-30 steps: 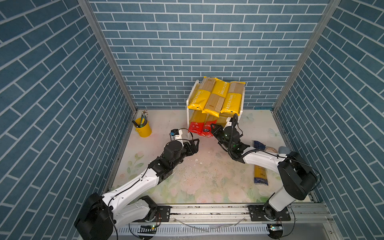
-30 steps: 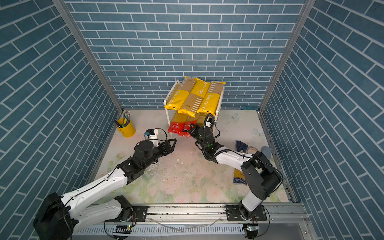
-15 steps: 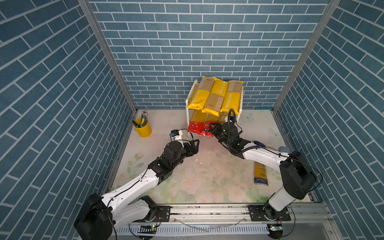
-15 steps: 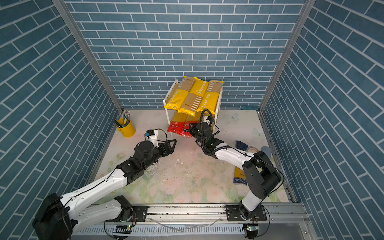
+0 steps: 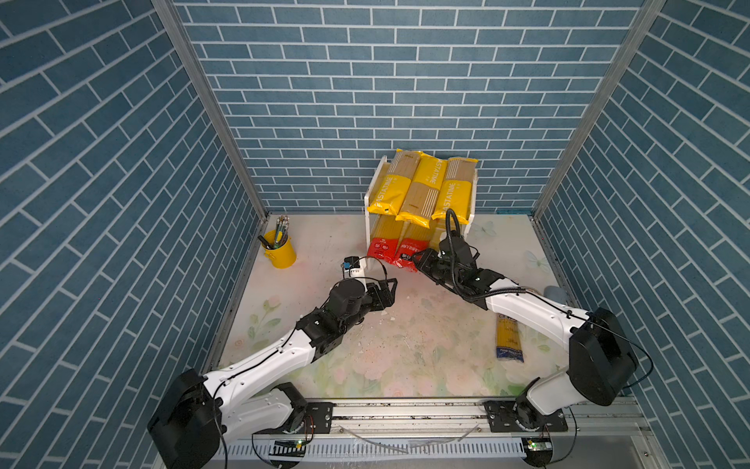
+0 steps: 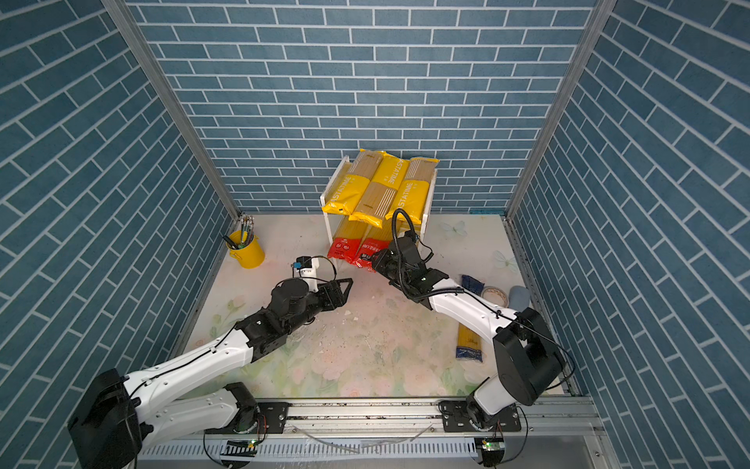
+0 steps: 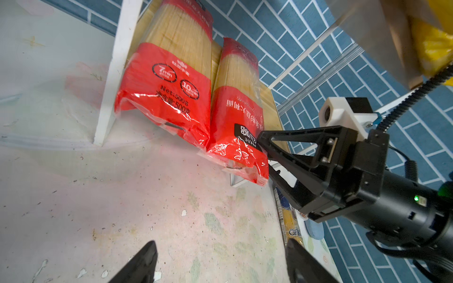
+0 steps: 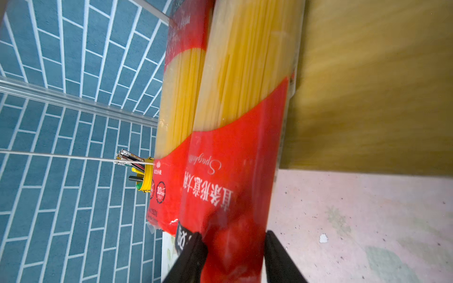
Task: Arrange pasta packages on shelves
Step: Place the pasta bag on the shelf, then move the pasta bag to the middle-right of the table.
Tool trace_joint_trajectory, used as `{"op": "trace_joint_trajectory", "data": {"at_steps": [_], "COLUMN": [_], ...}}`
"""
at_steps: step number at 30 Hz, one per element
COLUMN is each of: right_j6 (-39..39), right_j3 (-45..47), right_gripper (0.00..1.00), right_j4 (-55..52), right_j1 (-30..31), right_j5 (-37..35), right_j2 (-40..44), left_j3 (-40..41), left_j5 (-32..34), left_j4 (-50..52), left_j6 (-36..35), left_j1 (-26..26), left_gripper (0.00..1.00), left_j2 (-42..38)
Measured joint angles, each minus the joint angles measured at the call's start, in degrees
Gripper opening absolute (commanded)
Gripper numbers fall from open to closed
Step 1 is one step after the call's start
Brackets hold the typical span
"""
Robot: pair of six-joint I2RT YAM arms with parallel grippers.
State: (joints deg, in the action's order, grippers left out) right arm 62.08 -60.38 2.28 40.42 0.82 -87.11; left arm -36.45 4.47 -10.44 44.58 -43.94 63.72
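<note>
Blue brick-pattern walls; pale floral tabletop; yellow-tan bags; red-ended bags; yellow cup.

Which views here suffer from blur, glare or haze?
Right wrist view: the close red-ended bag and shelf board look smeared. Left wrist view: glare on the red-ended bag, with a hazy patch over the tabletop. Both top views: sharp, evenly lit, no strong shadows.

Floral tabletop, speckled with crumbs. Rack stands at 12 o'clock. Upper board: three PASTATIME bags side by side, touching. Lower board: two red-ended bags side by side, red ends jutting past the front. Directly on tabletop: blue-ended bag at 4 o'clock, pencil cup at 10, tape roll at 3.
</note>
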Motion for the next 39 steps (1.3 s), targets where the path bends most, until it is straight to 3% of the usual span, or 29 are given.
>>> {"op": "trace_joint_trajectory", "data": {"at_steps": [6, 16, 23, 27, 29, 39], "right_j6": [-2.75, -8.52, -12.31, -14.34, -14.99, -16.57], "right_j3": [0.20, 8.59, 11.13, 11.21, 11.23, 14.45], "right_gripper": [0.43, 0.40, 0.41, 0.45, 0.52, 0.55], "right_j4": [-3.19, -11.13, -30.05, -39.93, -42.77, -44.46], "right_j1": [0.37, 2.16, 1.31, -5.77, -10.88, -29.42], "right_j5": [-0.04, -1.51, -3.96, -3.30, -3.23, -5.77], "right_j2": [1.86, 15.15, 23.71, 23.15, 22.01, 17.00], "left_j3": [-0.90, -3.54, -6.82, -8.31, -9.92, -15.34], "left_j5": [1.53, 2.03, 4.72, 5.79, 6.01, 6.03], "left_j4": [0.31, 0.09, -2.75, -4.33, -4.52, -3.65], "left_j6": [-1.36, -4.17, -9.14, -11.54, -12.87, -15.30], "left_j1": [-2.71, -4.00, -10.88, -14.93, -16.44, -17.64], "left_gripper": [0.83, 0.83, 0.83, 0.84, 0.84, 0.84], "left_j2": [0.79, 4.26, 10.23, 15.65, 18.34, 23.41]}}
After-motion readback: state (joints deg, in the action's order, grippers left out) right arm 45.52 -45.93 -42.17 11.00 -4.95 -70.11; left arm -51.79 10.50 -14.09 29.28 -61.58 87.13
